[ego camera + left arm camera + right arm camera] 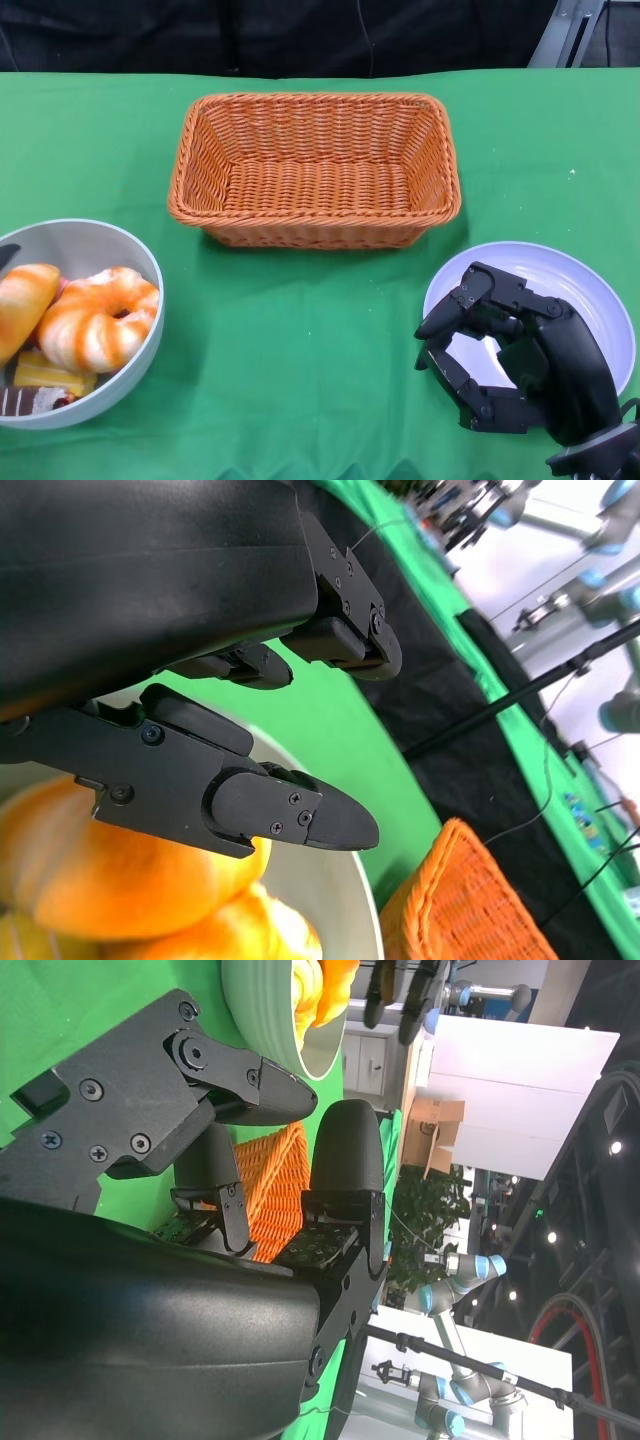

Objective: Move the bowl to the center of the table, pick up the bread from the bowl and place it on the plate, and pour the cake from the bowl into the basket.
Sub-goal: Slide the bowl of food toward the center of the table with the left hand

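**A:** What was on the tabletop (320, 330), and where was the bowl?

**B:** The tabletop was covered in green cloth. The grey bowl (140, 330) sat at the near left edge, partly cut off by the picture's border, well away from the middle. Inside it lay a golden bread roll (22, 305) at the far left, its long axis running from near-left to far-right. Beside it, touching, was a ring-shaped orange-and-white glazed bread (98, 318). Below these, at the near side of the bowl, were small cake pieces (40, 385), yellow and dark brown.

**A:** And the basket and plate?

**B:** An orange woven basket (315, 170), rectangular, stood at the far centre with its long axis running left to right. A pale lavender plate (575, 285) sat at the near right.

**A:** What were the robot hands doing?

**B:** The right robot hand (505, 350) hovered over the near left part of the plate, fingers curved but apart, holding nothing. The left robot hand (270, 730) was above the bread in the bowl, fingers spread with nothing between them.
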{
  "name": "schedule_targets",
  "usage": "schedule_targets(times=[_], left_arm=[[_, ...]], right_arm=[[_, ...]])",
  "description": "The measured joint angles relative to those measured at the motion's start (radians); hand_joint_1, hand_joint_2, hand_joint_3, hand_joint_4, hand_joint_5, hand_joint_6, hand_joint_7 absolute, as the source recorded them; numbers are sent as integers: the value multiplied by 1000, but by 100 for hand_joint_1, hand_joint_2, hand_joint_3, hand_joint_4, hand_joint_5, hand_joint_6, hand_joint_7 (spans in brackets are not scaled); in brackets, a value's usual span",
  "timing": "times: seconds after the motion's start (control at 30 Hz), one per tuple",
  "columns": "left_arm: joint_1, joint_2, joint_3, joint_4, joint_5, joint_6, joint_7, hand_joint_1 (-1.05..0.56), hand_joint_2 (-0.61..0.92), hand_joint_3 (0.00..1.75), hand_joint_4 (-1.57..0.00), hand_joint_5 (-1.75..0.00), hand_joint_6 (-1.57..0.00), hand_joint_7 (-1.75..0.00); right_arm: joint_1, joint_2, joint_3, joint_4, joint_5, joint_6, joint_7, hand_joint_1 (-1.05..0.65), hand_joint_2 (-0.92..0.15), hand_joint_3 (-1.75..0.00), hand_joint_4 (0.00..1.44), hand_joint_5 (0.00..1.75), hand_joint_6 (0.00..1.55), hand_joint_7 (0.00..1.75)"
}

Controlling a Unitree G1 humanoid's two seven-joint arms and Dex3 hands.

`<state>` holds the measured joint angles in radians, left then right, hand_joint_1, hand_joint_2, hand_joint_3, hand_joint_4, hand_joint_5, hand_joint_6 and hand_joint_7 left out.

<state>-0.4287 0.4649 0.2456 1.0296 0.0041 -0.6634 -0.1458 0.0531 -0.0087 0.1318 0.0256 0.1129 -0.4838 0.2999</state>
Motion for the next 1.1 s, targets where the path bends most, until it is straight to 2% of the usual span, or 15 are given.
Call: schedule_targets(times=[0.03, 0.2, 0.57, 0.8, 1.1], left_arm=[[0, -4, -3, 0, 0, 6, 0, -59, 92, 17, -46, -3, -43, 0], [8, -7, -21, -10, 4, 35, 16, -63, 92, 20, -28, 0, -38, 0], [44, -34, -65, -77, 26, 45, 37, -64, 92, 24, -22, 0, -28, 0], [96, -63, -92, -192, 23, 69, 17, -66, 92, 23, -20, 0, -26, 0], [181, -95, -111, -387, 24, 172, 18, -68, 92, 22, -21, 0, -27, -1]], right_arm=[[1, 0, 0, -1, -2, 0, -2, -19, -45, -102, 69, 149, 68, 126], [1, 1, 0, -1, -5, 0, -7, -18, -45, -103, 70, 149, 69, 124], [1, 4, 0, -1, -11, 0, -15, -20, -44, -104, 71, 151, 69, 125], [1, 4, 1, -1, -12, -2, -15, -19, -44, -102, 71, 151, 68, 127], [0, 8, 2, 2, -13, -4, -15, -20, -45, -101, 72, 151, 68, 127]])
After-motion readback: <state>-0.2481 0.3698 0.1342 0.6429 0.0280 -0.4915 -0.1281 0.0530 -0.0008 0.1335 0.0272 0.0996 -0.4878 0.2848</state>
